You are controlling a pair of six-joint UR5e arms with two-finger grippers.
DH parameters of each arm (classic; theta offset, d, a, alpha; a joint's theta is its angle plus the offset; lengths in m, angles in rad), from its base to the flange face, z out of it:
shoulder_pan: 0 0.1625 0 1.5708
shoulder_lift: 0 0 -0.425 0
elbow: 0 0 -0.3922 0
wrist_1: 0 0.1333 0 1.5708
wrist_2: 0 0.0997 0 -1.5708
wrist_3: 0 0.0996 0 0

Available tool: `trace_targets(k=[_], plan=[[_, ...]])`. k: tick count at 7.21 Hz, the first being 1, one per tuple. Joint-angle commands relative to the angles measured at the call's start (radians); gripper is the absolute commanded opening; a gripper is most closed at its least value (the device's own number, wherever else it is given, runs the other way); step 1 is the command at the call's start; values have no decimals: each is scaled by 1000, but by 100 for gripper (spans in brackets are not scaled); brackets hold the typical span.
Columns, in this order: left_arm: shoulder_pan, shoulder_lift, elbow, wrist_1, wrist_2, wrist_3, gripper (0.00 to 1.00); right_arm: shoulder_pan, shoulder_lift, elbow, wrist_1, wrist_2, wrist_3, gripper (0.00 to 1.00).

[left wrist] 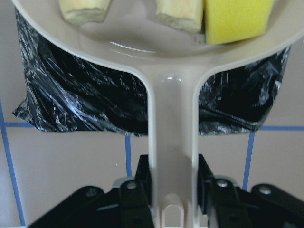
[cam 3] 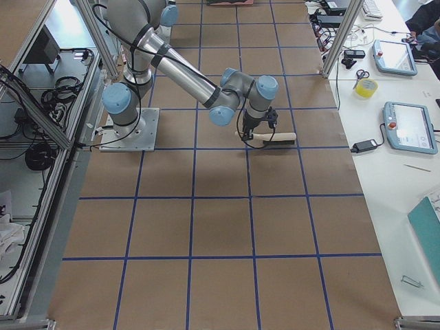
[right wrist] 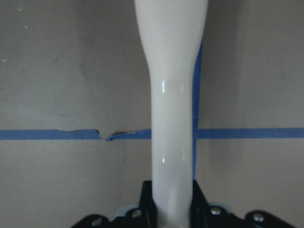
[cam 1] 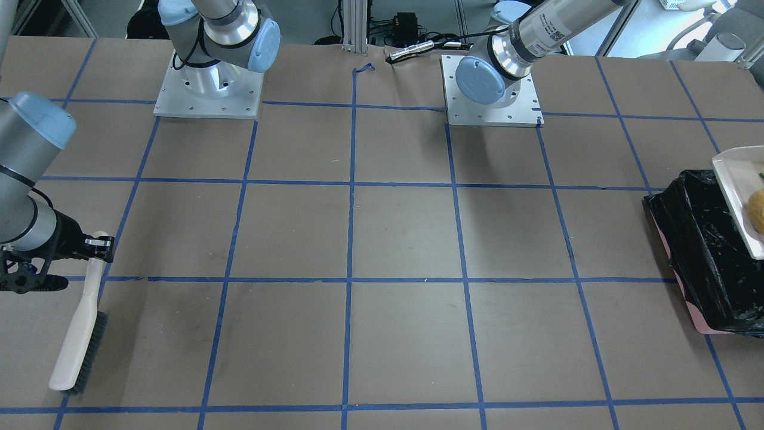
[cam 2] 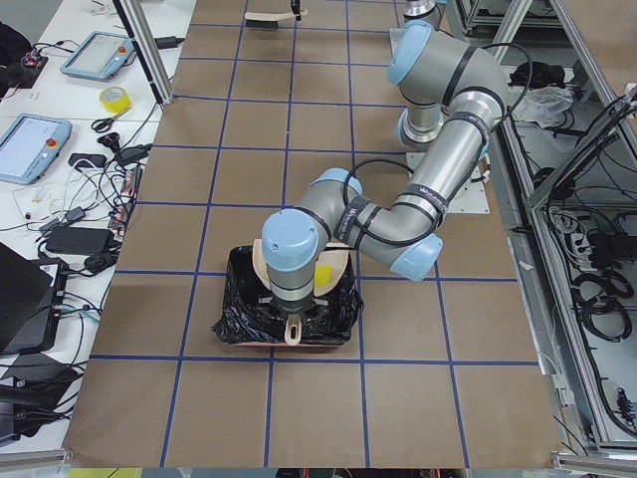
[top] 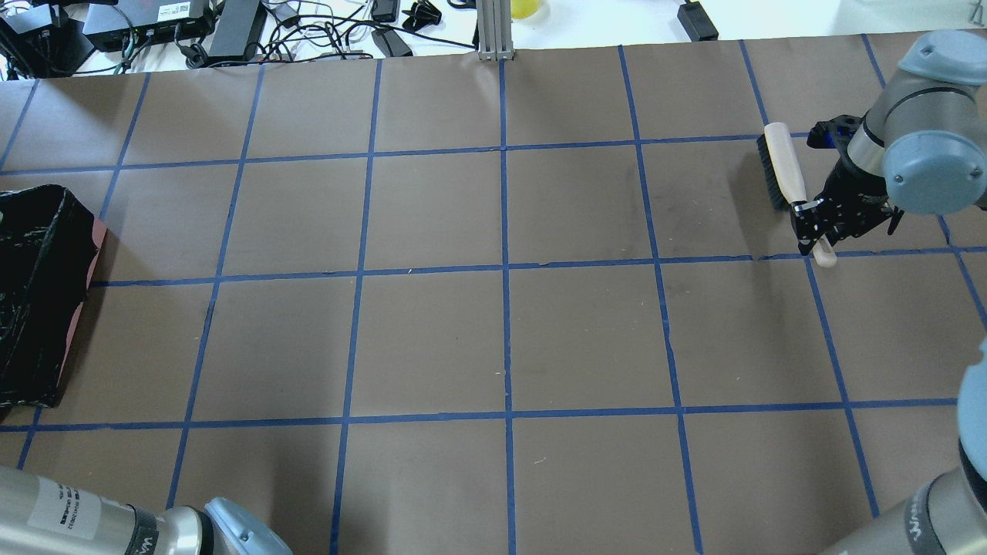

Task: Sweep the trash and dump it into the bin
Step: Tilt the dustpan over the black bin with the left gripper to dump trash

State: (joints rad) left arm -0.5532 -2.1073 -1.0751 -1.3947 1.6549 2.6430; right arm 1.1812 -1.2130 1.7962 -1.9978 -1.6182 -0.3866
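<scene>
Left tool (left wrist: 173, 186) clamping one dustpan (left wrist: 173, 133) over one bin (left wrist: 85, 104), three trash pieces (left wrist: 237, 21) aboard, right tool (right wrist: 173, 195) clamping one brush (right wrist: 173, 95)

Smooth glossy plastic dustpan (left wrist: 171, 118); crinkled shiny black plastic lines the bin (left wrist: 71, 99).

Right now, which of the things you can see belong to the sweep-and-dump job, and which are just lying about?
Job: dustpan, carrying yellow sponge wedge, pale cream trash and amber lump; black-lined bin under it; brush.
Lying about: yellow tape roll, scissors, touchscreen pendant.
</scene>
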Motion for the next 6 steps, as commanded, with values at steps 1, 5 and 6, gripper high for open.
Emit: trace_targets(k=[1, 5, 6], plan=[[-11, -22, -3, 135, 74, 34, 5, 3, 4, 2, 1, 0, -9, 0], [-85, -8, -22, 224, 198, 31, 5, 3, 15, 2, 1, 0, 0, 24], [-89, 3, -31, 238, 201, 29, 5, 3, 15, 0, -1, 1, 3, 45]])
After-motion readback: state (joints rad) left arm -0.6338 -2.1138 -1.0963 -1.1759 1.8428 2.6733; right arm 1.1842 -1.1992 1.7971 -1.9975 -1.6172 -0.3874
